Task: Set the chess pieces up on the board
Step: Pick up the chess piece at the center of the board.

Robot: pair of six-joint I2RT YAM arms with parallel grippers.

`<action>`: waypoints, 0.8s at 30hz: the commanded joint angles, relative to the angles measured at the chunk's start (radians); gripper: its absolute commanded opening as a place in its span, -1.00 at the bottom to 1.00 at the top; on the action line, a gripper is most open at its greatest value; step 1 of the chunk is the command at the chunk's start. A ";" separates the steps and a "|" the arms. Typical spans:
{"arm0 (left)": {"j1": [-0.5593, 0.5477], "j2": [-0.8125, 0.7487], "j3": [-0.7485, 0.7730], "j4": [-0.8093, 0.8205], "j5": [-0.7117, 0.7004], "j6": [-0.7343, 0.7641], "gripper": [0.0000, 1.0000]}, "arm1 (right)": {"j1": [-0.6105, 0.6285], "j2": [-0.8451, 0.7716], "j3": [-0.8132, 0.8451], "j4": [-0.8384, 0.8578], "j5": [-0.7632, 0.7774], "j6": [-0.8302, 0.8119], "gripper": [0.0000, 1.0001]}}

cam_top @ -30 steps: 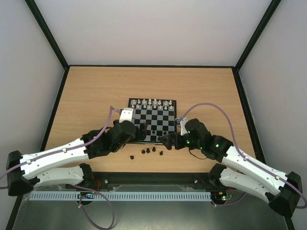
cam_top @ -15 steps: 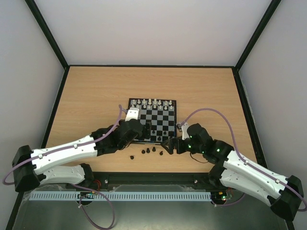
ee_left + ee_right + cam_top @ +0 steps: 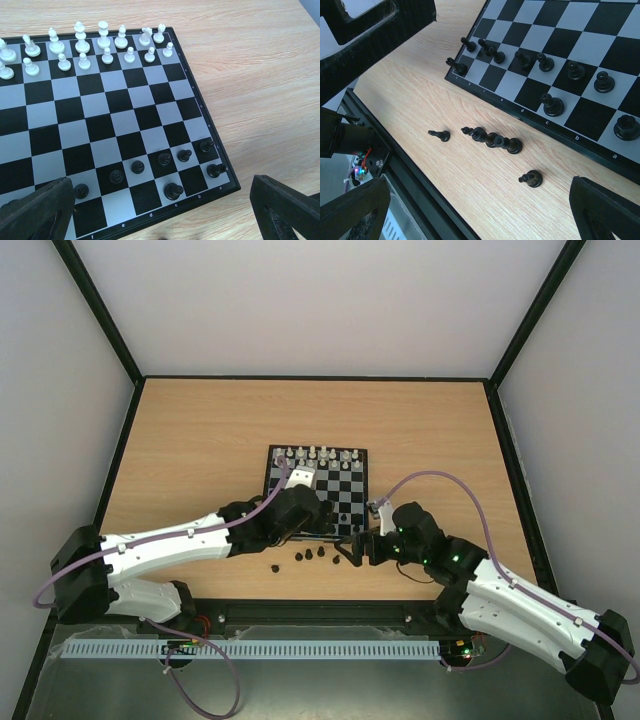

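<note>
Black chess pieces (image 3: 492, 140) lie loose under the released right claw (image 3: 480, 210); left claw (image 3: 160, 215) released.

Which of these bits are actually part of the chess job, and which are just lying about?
Part of the job:
small black-and-grey checkered chessboard
tiny black chess pieces, some on it, some loose beside it

Just there:
white chess pieces, lined up on the far rows
light wooden table
</note>
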State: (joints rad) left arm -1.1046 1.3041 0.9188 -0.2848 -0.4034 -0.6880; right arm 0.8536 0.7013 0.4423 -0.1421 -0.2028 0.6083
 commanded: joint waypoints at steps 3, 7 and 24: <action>0.002 -0.004 -0.015 0.036 -0.003 -0.016 0.98 | -0.002 -0.045 0.014 -0.015 0.042 -0.021 0.97; -0.008 -0.013 0.000 0.024 -0.022 -0.028 0.98 | -0.002 -0.094 0.005 -0.022 0.037 -0.021 0.97; -0.087 -0.151 -0.064 -0.026 -0.123 -0.182 0.98 | -0.002 -0.086 -0.030 0.001 0.036 -0.021 0.97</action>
State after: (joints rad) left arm -1.1828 1.2205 0.8898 -0.3073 -0.4908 -0.8204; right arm 0.8536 0.6304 0.4248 -0.1505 -0.1749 0.6018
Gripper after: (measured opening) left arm 0.988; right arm 0.986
